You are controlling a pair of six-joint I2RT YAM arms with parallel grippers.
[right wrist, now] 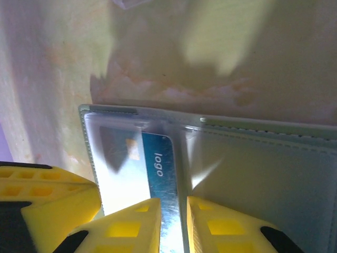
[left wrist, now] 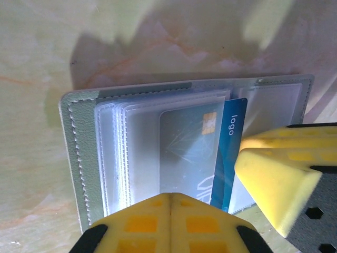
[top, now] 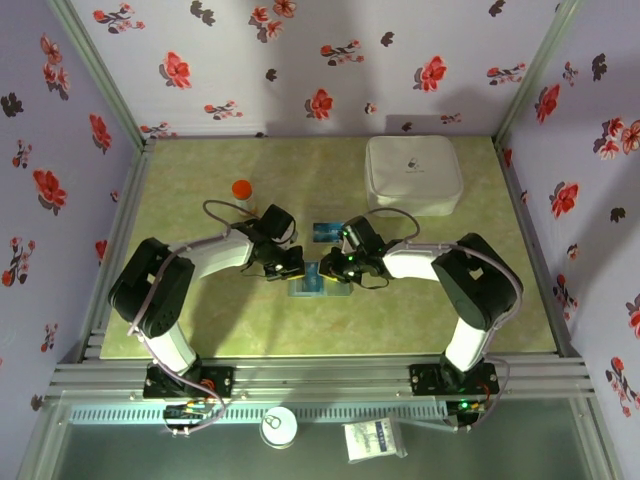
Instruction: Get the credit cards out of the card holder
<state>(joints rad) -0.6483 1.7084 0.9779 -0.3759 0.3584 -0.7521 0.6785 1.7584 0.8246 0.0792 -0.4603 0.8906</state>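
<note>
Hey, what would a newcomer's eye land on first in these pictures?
Probably the open card holder mid-table, with a blue credit card marked logo sticking partly out of a clear sleeve. The right gripper has yellow fingertips flanking that card, and the left gripper sits shut at the holder's edge. A big white case sits back right.

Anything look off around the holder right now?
Nothing damaged or spilled. The blue card sits partway out of its clear sleeve in the card holder, at the tips of the right pincer. A second card lies loose on the table beyond it.
</note>
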